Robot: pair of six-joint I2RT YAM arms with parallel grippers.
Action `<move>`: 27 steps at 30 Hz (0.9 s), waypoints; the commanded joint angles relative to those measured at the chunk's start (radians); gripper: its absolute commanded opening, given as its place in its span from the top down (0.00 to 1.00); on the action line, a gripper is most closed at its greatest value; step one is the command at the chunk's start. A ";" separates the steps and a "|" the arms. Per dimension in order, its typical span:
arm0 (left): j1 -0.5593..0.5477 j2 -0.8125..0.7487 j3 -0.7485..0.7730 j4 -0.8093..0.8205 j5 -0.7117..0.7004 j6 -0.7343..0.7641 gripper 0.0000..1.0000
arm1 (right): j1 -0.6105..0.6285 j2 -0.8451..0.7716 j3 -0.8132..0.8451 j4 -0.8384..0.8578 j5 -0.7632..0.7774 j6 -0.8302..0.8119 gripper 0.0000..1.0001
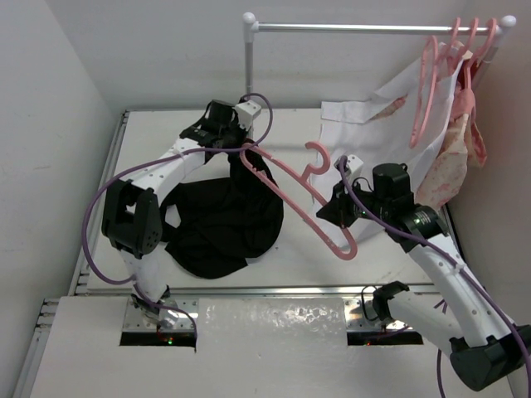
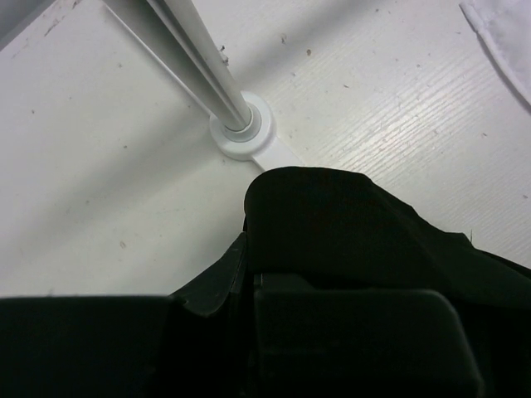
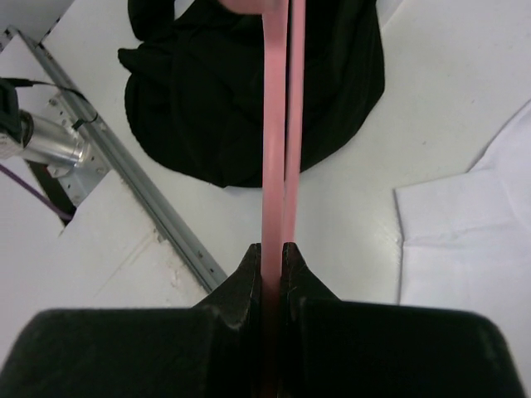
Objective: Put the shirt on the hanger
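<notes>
The black shirt (image 1: 222,220) lies bunched on the table left of centre, one part lifted up to my left gripper (image 1: 242,149). That gripper is shut on a fold of the shirt (image 2: 332,224), held above the table near the rack's pole base. My right gripper (image 1: 336,211) is shut on the light-pink hanger (image 1: 290,182), which slants up-left with its far arm reaching in front of the lifted fabric and its hook (image 1: 318,157) pointing up. In the right wrist view the pink bar (image 3: 278,124) runs from between the jaws toward the shirt (image 3: 207,99).
A metal clothes rack (image 1: 365,27) stands at the back; its pole base (image 2: 241,128) is just beyond the left gripper. Spare pink hangers (image 1: 431,75) and a pink floral garment (image 1: 460,153) hang at its right end. A white shirt (image 1: 373,116) lies at back right.
</notes>
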 commanded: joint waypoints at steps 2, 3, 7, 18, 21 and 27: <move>0.008 -0.013 0.039 0.019 -0.012 0.004 1.00 | 0.009 -0.002 -0.052 0.015 -0.047 -0.002 1.00; 0.008 -0.019 0.038 0.018 -0.009 0.004 1.00 | 0.012 -0.002 -0.063 0.060 -0.043 0.013 1.00; 0.008 -0.054 -0.003 0.019 0.028 0.020 1.00 | 0.015 0.030 -0.069 0.124 0.000 0.048 1.00; 0.006 -0.171 -0.073 -0.010 0.178 0.047 1.00 | 0.096 0.234 -0.024 0.259 0.124 0.073 1.00; 0.005 -0.211 -0.068 -0.045 0.247 0.066 1.00 | 0.141 0.269 -0.012 0.308 0.186 0.085 1.00; 0.005 -0.312 -0.126 -0.122 0.305 0.089 1.00 | 0.200 0.292 0.032 0.431 0.296 0.097 1.00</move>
